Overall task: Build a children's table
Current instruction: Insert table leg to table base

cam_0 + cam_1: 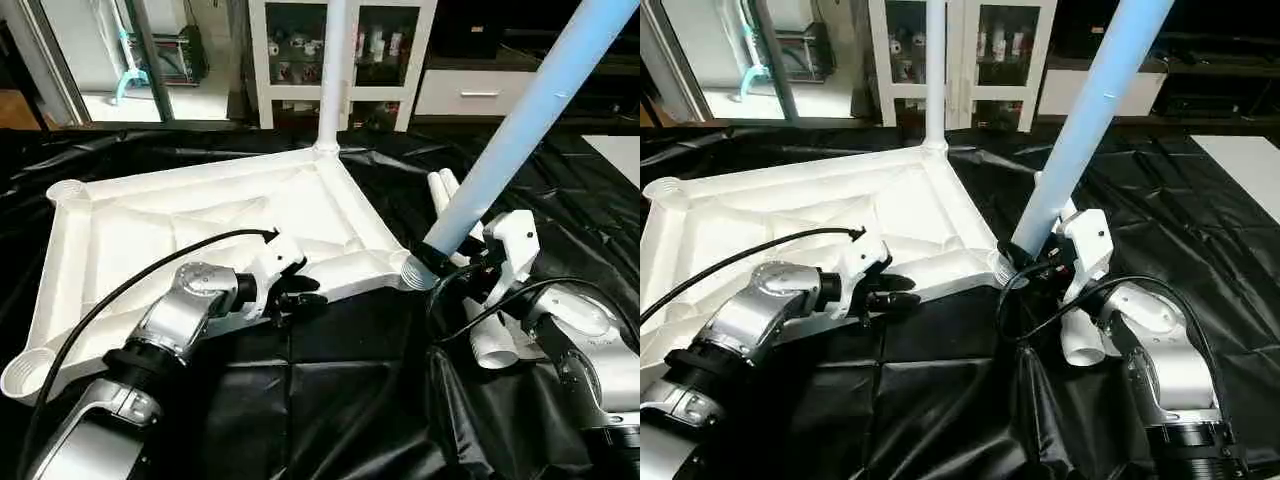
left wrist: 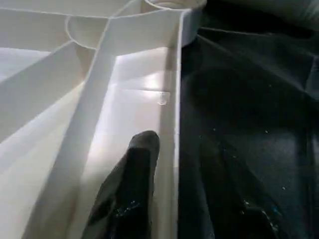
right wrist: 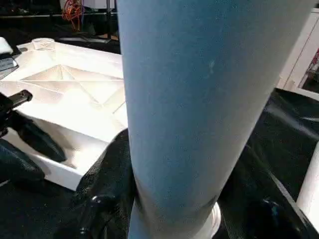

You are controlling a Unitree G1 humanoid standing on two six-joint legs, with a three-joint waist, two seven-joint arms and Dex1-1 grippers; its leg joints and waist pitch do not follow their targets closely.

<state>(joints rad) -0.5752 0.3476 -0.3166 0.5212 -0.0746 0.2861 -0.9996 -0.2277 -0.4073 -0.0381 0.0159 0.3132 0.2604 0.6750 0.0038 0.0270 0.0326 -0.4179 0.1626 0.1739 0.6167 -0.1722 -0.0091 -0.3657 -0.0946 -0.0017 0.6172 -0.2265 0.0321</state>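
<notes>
Right gripper [image 1: 1040, 262] clamps leg [image 1: 1080, 120] mid-frame; left gripper [image 1: 290, 290] pinching tabletop [image 1: 150, 225] rim. We reckon it's light, stiff, slippery plastic; hold low

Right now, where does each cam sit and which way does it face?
Left eye view: head, forward and down at the tabletop; both silver forearms show.
Right eye view: same scene, slightly offset; the right gripper clamps the leaning leg.
Left wrist view: along the left gripper's fingers over the tabletop rim.
Right wrist view: along its fingers, on the held leg.
Shared: both wrist views show the tabletop; the right wrist view also shows the left gripper.
</notes>
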